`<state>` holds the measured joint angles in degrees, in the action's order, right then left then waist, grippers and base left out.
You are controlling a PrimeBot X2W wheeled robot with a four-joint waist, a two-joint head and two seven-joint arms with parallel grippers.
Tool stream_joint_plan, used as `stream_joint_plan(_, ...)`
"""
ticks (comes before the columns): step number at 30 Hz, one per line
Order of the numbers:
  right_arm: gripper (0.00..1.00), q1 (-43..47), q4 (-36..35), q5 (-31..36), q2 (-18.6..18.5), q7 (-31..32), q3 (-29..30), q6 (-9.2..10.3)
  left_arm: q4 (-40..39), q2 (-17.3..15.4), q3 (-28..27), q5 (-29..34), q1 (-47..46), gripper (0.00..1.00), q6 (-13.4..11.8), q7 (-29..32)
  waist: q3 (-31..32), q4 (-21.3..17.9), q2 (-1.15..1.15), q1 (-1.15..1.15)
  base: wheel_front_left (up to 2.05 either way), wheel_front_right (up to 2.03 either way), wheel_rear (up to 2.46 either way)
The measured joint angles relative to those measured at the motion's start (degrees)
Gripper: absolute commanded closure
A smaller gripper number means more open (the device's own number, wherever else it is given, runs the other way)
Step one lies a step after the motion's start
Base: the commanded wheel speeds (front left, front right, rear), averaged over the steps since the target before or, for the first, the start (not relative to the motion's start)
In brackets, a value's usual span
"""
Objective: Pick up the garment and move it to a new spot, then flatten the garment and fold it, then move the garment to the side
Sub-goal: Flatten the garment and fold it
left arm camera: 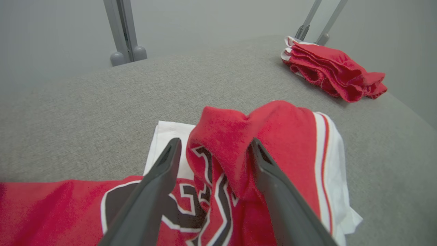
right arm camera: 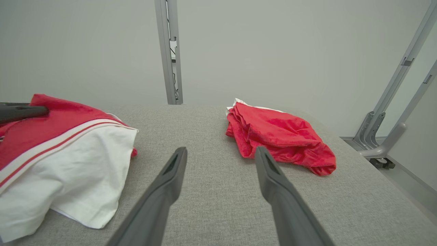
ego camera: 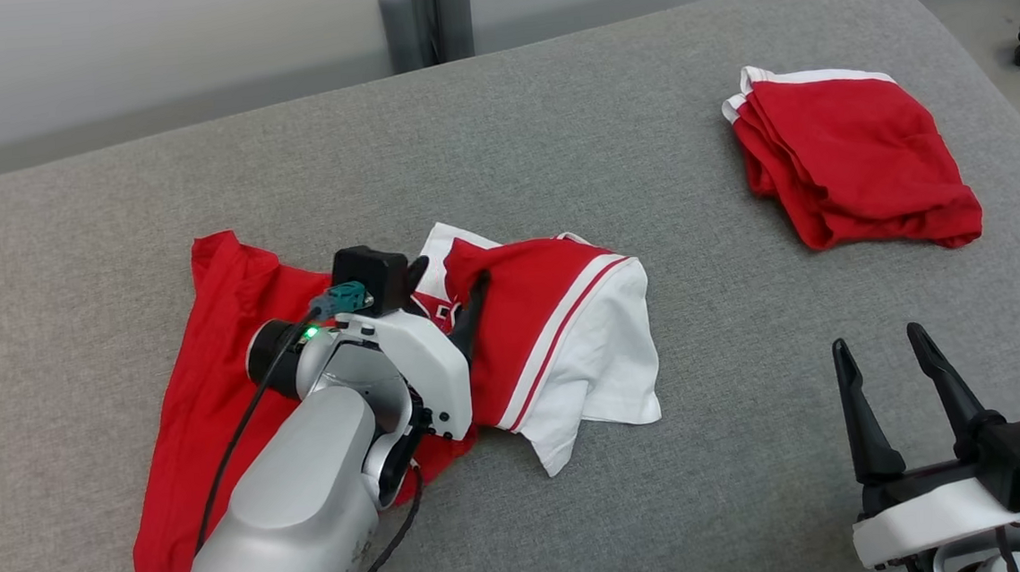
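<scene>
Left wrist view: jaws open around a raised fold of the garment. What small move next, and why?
Probably draw the left gripper back off that fold: its jaws stand open either side of a raised red ridge of the garment, so nothing is gripped now, and the cloth lies crumpled, not flat.

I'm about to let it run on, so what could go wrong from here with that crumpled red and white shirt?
The open left gripper straddles a raised fold of the crumpled garment; closing there may pinch several layers, so it lifts bunched. Red cloth spreads beneath the left forearm and could snag. Moving it right could disturb the folded red garment.
</scene>
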<state>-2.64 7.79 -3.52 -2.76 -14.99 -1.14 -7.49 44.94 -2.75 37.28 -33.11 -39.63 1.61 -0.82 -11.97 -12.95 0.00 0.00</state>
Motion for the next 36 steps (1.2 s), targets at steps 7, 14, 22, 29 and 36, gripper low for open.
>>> stream_joint_plan(7, 0.00, 1.26, -0.02, 0.82, 0.00, 0.00, 2.35, 0.00, -1.33, -0.04, -1.13, -1.18, 1.15, 0.00, -1.76, -11.48, 1.61, 2.74, 0.00, 0.00, 0.00, 0.00, 0.00)
stream_joint_plan(14, 0.00, 5.02, -1.19, 3.19, 0.02, 0.00, 7.06, 0.00, -11.69, -3.13, -4.13, 0.32, 12.64, 0.00, -5.39, -14.13, 5.32, 6.55, 0.00, 0.00, 0.00, 0.00, 0.00)
stream_joint_plan(22, 0.00, 9.11, -0.74, 4.58, 0.01, 0.00, 9.02, -0.01, -27.92, -9.07, -15.23, 6.23, 34.76, 0.00, -9.51, -14.26, 12.55, 13.16, 0.00, 0.00, 0.00, 0.00, 0.00)
stream_joint_plan(29, 0.00, 10.07, 1.85, 3.65, 0.03, 0.00, 6.56, 0.00, -34.33, -7.49, -23.10, 10.31, 45.78, 0.00, -8.87, -14.27, 15.87, 15.43, 0.00, 0.00, 0.00, 0.00, 0.00)
stream_joint_plan(36, 0.00, 10.55, 1.89, 2.49, 0.03, 0.00, 5.44, 0.00, -35.61, -5.24, -27.47, 13.33, 48.65, 0.00, -6.59, -14.27, 16.36, 15.35, 0.00, 0.00, 0.00, 0.00, 0.00)
